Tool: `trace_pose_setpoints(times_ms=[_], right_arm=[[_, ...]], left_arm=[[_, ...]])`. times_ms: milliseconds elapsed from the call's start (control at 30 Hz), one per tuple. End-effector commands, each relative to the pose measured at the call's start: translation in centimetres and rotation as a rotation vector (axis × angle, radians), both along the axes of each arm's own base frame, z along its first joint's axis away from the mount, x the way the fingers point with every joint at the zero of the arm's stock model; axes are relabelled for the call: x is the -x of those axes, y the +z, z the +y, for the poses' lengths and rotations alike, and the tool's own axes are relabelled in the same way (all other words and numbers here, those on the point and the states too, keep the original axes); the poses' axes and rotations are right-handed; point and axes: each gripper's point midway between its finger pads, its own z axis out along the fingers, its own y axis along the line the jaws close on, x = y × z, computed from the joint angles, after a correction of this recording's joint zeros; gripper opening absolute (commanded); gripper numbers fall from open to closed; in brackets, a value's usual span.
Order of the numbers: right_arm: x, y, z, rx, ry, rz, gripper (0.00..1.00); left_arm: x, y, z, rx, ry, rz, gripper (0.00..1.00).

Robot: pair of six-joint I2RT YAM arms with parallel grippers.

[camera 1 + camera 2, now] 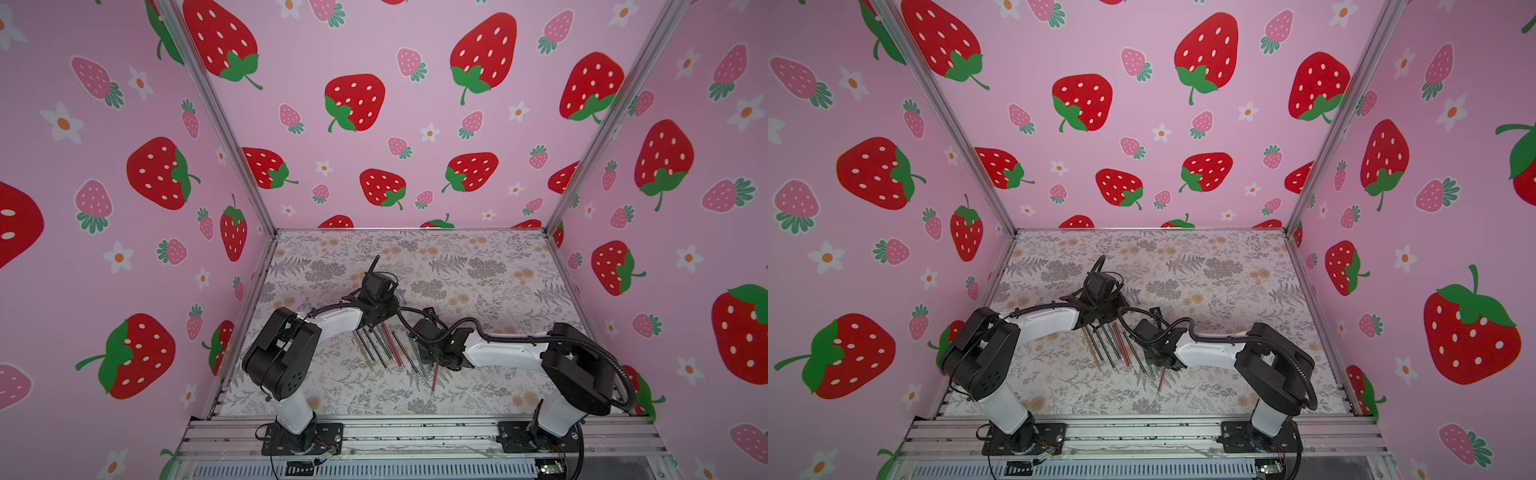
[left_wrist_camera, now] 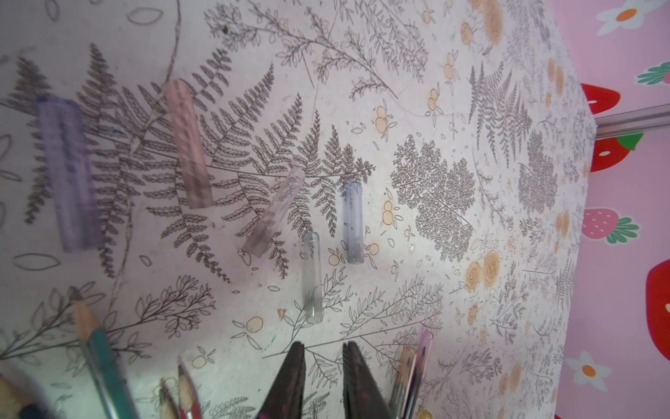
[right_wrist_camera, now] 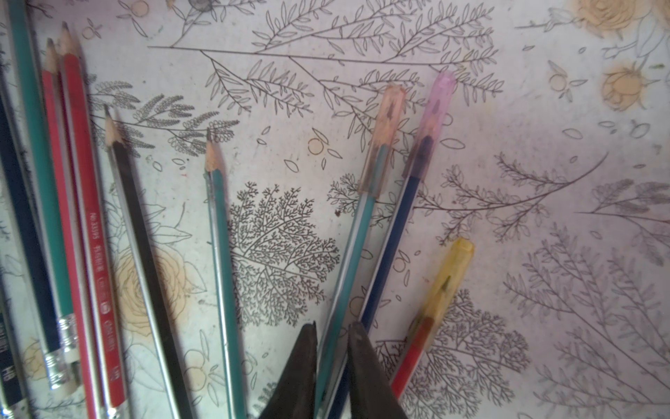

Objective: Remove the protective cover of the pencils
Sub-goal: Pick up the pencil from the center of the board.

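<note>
In both top views the pencils lie fanned on the tabletop.

Left wrist: the left fingers are slightly apart and empty, near loose caps.

Right wrist: the right fingers are still part open around the teal and blue pencils. Pulling the orange cap may drag both. A red pencil reads "No.", rest blurred.

We are looking at a table sheet printed with grey ferns and tan flowers. Pink strawberry walls are standing around it from nine to three o'clock, aluminium posts are joining them, and a metal rail is running at six o'clock.
</note>
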Motion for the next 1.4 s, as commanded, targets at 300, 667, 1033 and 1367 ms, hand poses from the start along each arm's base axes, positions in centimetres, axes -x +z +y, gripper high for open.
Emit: trace_pose_setpoints(times_ms=[300,667,1033,1367], right_arm=[[-0.4,-1.1,-0.3,0.038,-0.048,0.043,0.2],[-0.1,-1.9,-0.7,0.155,-0.071,0.132,0.26],[-0.2,-3.0,0.3,0.155,-0.062,0.182,0.17],[-0.3,-3.7,0.8,0.143,-0.056,0.209,0.1]], left_arm=[[1.0,3.0,0.6,0.067,0.003,-0.093,0.23],[3.2,6.9,4.9,0.089,0.137,-0.272,0.27],[4.3,9.6,7.2,0.069,0.179,-0.394,0.35],[5.2,11.0,7.5,0.134,0.169,-0.497,0.39]])
